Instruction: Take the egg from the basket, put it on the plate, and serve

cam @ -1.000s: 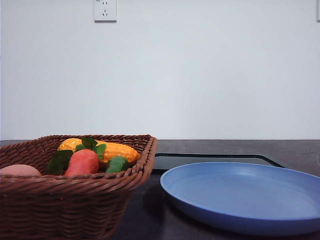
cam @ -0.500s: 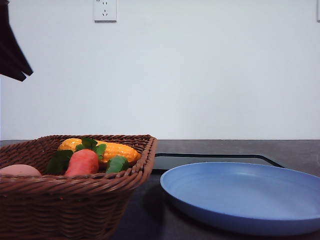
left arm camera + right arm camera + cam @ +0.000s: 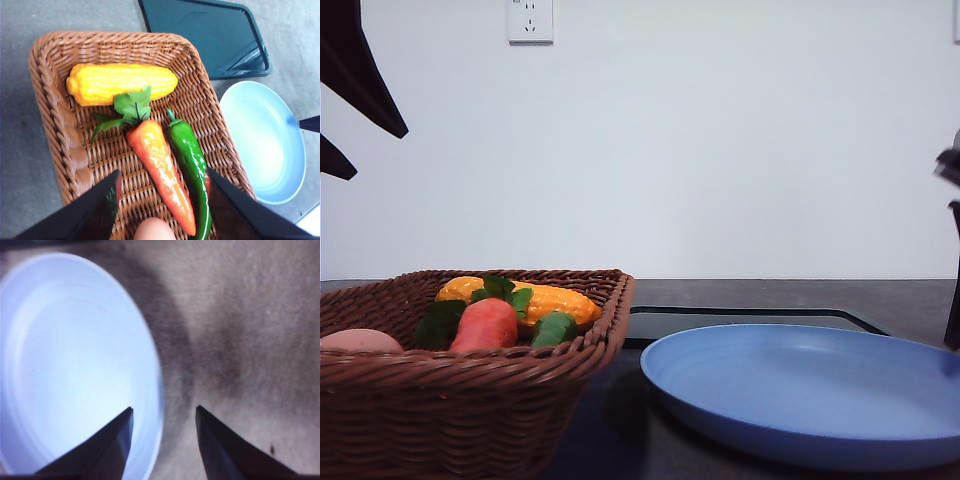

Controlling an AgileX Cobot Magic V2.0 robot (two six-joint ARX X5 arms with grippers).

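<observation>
The pinkish egg lies in the near left part of the brown wicker basket. In the left wrist view the egg sits between and just below my open left gripper, which hovers above the basket. In the front view the left gripper hangs high over the basket's left side. The blue plate rests to the right of the basket. My right gripper is open and empty above the plate's rim, and a dark piece of that arm shows at the right edge.
In the basket lie a yellow corn cob, an orange carrot with green leaves and a green pepper. A flat black tray sits behind the plate on the dark table.
My left gripper has come into the front view at the top left and moved lower and rightward. The right arm has appeared at the right edge. The basket's contents and the plate are still.
</observation>
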